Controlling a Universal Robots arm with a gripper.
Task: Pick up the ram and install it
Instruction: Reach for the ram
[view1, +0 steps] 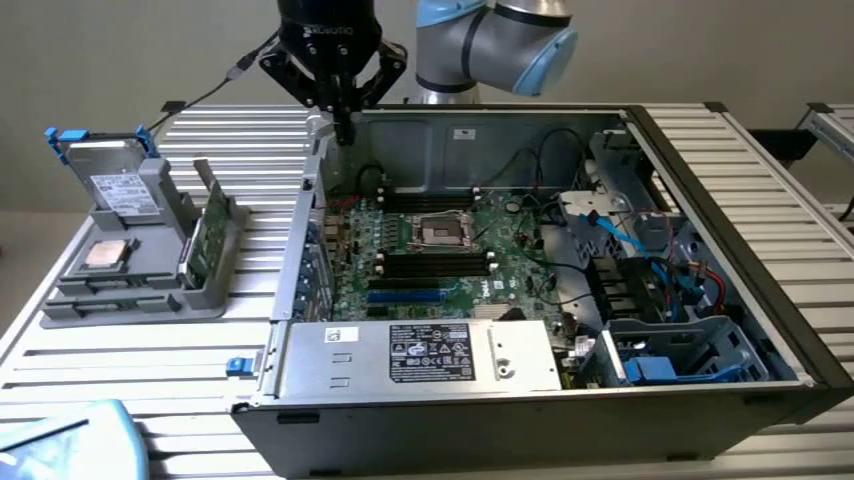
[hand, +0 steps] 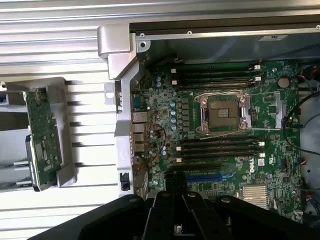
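Currently the tool (view1: 344, 125) hangs over the rear-wall corner of the open computer case (view1: 534, 425), fingers together and holding nothing. The ram (view1: 207, 232) stands on edge in the grey holder (view1: 134, 305) on the worktop (view1: 134, 365), at the exterior view's left, well apart from the tool. Judged light, stiff and fragile; it is best taken across the upper long edge, clear of chips.
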